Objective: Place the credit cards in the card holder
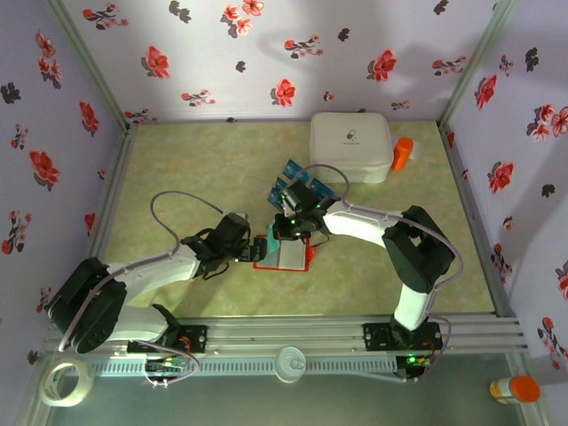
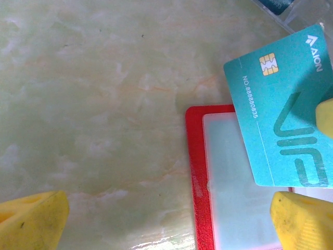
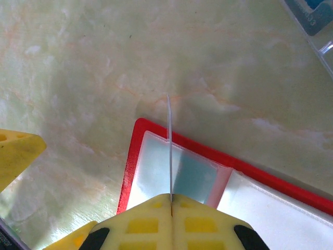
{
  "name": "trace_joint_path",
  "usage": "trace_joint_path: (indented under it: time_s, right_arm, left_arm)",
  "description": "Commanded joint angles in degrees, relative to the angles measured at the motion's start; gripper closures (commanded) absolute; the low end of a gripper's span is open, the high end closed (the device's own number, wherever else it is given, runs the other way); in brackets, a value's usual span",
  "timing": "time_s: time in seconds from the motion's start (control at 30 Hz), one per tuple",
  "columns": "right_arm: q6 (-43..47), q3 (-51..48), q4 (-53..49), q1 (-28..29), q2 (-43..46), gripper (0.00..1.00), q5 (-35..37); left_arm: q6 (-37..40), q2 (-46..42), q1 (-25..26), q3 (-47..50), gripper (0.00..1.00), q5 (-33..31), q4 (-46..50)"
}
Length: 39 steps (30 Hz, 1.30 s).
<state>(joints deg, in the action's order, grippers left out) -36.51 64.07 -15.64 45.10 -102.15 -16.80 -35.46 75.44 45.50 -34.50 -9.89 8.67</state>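
The red card holder [image 1: 303, 264] lies open on the table, its clear inner pockets facing up [image 2: 195, 172] [image 3: 131, 159]. My right gripper [image 3: 171, 200] is shut on a teal credit card [image 2: 283, 114], which stands on edge [image 3: 169, 140] over the holder's left pocket. A teal patch shows through that pocket. My left gripper [image 2: 166, 224] is open and low over the holder's left edge; one yellow finger [image 2: 31, 219] is over bare table and the other [image 2: 304, 221] over the pocket. Other blue credit cards [image 1: 302, 185] rest just behind the holder.
A big white rounded box [image 1: 351, 146] stands at the back right with an orange bottle [image 1: 404, 153] beside it. The spare cards sit in a clear stand [image 3: 312, 21]. A tape roll [image 1: 67, 382] and an orange-capped bottle [image 1: 515, 389] lie outside the table's front rail.
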Motion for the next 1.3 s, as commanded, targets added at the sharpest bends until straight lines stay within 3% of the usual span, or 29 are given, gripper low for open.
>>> trace_joint_path:
  time_s: [0.0, 0.6, 0.93, 1.27]
  right_arm:
    - [-1.0, -1.2, 1.0, -0.3, -1.0, 1.0, -0.6]
    - [-1.9, -2.0, 2.2, -0.4, 0.0, 1.0, -1.1]
    - [-3.2, -5.3, 2.5, -3.5, 9.2, 1.0, 0.4]
    - [-12.8, -21.5, 20.8, -3.8, 16.9, 1.0, 1.4]
  left_arm:
    - [2.0, 1.8, 0.7, -1.8, 0.0, -1.0, 0.8]
    - [4.0, 7.5, 4.2, -1.6, 0.0, -7.6, 2.7]
    - [2.9, 8.4, 5.0, -0.9, 0.0, -9.9, 3.9]
    - [1.6, 7.9, 5.3, -0.4, 0.0, -10.8, 4.7]
